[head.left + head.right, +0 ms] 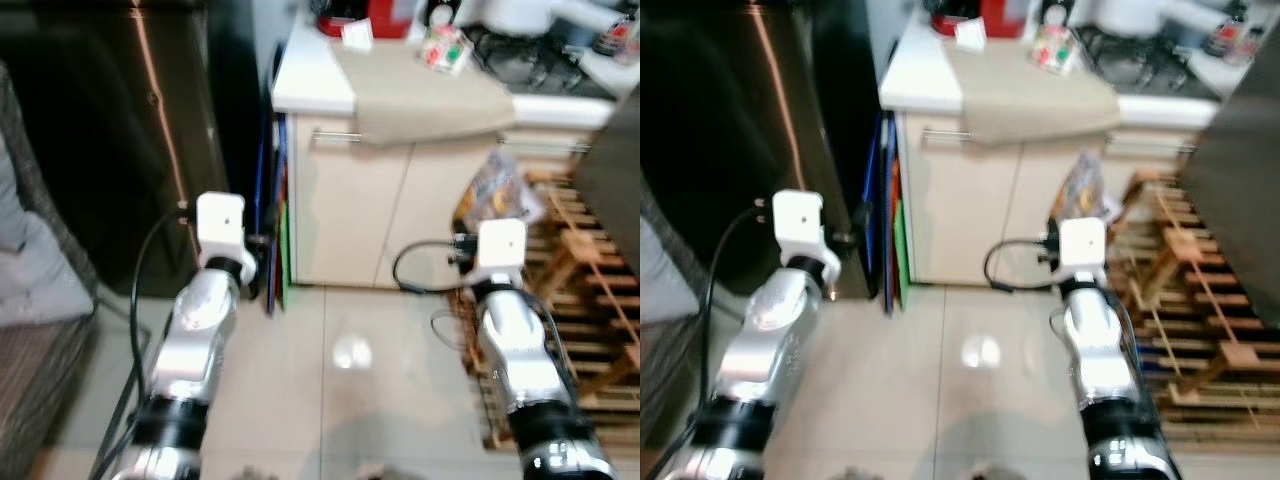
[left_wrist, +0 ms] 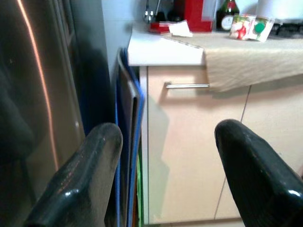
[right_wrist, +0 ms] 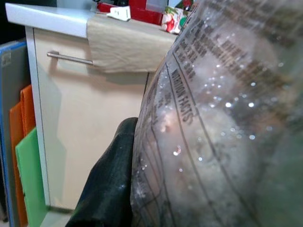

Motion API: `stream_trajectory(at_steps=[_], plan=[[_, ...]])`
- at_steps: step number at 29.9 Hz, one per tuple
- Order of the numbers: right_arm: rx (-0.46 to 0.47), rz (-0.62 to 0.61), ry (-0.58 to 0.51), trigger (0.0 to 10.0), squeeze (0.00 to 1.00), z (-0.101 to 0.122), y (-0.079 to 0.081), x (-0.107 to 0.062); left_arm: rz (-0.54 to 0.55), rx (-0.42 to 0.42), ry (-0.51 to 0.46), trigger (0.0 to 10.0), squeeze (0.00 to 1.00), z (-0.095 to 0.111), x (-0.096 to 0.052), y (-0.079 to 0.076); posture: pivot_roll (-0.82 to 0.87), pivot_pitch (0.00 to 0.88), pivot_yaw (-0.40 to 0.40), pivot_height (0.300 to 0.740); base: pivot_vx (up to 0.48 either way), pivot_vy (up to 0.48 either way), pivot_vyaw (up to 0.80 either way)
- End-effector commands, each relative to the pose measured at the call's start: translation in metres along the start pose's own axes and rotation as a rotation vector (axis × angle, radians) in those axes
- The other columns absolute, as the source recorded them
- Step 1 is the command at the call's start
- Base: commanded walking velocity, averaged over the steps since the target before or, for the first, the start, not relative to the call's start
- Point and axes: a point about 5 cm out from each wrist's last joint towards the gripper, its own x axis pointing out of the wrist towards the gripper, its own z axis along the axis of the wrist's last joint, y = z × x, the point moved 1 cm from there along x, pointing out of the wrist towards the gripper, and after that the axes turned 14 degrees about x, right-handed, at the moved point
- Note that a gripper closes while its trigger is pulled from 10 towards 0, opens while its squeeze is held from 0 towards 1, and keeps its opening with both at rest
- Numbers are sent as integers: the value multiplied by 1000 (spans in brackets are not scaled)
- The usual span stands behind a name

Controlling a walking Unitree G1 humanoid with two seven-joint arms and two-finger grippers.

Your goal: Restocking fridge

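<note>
At your far left stands the dark steel fridge (image 1: 120,140), door shut. Your left pincer (image 2: 165,175) hangs released beside it, fingers spread, aimed at the flat boards (image 1: 278,220) wedged between fridge and cream cabinet (image 1: 370,220). A beige cloth (image 1: 425,100) drapes over the surface (image 1: 305,85) above. On your right, the right pincer (image 1: 490,205) is clenched on a clear frosted food bag (image 3: 222,123), held up before the cabinet, near the wooden rack (image 1: 585,290).

Soft indoor light, blurred head views
</note>
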Motion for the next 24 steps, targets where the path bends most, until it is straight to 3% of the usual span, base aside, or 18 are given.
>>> stream_trajectory(at_steps=[1, 24], plan=[[-14, -14, -34, 0, 0, 6, -5, 0, -29, -11, -10, 10000, 0, 3, 3, -7, -64, 0, 48, 736, 0, -480, 0], [-20, 24, -15, 0, 0, -2, -7, -10, -45, -6, -31, 10000, 0, 2, 2, -10, -74, 0, 48, 736, 0, -480, 0]])
